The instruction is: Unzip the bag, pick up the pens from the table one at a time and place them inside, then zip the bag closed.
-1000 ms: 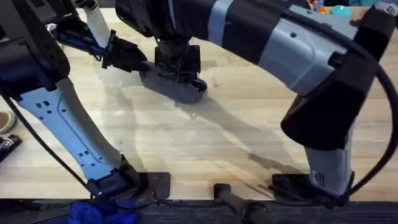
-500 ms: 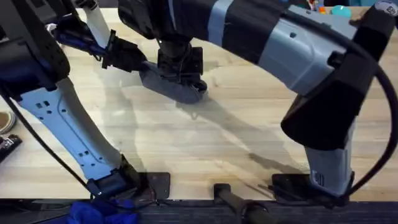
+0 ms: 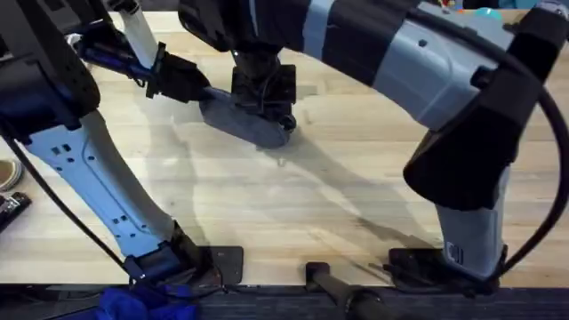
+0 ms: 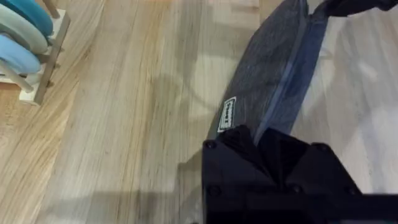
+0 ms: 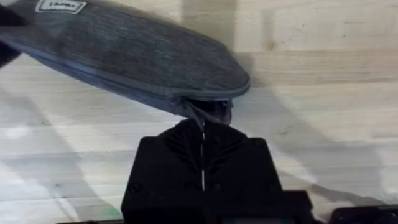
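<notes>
- The bag is held above the counter, stretched between the two grippers.
- One end of the bag is held in the jaws of the left gripper.
- The opposite end, at the pull tab, is pinched in the jaws of the right gripper.
- A rack of discs is set on the counter well apart from the left jaws, off to one side.

Bright, even indoor light falls from above onto the pale wooden table. Soft grey shadows of the arms stretch across its middle. In the overhead view the right arm looms large and slightly blurred across the top. In the wrist views the bag casts a soft shadow, and the near black fingers look dark and soft.
</notes>
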You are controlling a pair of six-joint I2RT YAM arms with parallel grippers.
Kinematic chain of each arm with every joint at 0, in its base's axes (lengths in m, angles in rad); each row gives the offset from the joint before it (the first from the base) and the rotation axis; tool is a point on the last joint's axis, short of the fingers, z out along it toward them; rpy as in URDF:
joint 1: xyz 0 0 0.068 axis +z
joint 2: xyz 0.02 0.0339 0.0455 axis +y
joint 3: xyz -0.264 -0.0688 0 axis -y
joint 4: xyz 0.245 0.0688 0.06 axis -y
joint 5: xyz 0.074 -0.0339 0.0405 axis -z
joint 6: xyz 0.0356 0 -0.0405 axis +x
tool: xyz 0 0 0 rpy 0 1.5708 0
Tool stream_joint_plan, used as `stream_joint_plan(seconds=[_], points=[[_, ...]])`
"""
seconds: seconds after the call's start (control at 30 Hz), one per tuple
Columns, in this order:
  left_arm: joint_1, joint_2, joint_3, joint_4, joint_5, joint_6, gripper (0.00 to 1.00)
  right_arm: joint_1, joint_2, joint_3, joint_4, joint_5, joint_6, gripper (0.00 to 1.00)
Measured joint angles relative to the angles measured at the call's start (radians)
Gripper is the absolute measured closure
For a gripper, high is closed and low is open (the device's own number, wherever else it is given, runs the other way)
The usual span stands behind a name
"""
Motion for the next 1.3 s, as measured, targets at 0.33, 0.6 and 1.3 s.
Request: stream_joint_plan(seconds=[0.33, 0.6, 1.3], points=[[0.000, 0.000, 0.000, 0.001, 0.000, 0.000, 0.959, -0.006, 0.000, -0.002, -0.051, 0.003, -0.004, 0.972], [0.000, 0.000, 0.000, 0.002, 0.000, 0.000, 0.959, -0.008, -0.023, -0.060, -0.043, 0.009, -0.005, 0.973], [0.000, 0.000, 0.000, 0.004, -0.001, 0.000, 0.959, -0.081, -0.432, -0.682, 0.307, -0.099, -0.005, 0.973]])
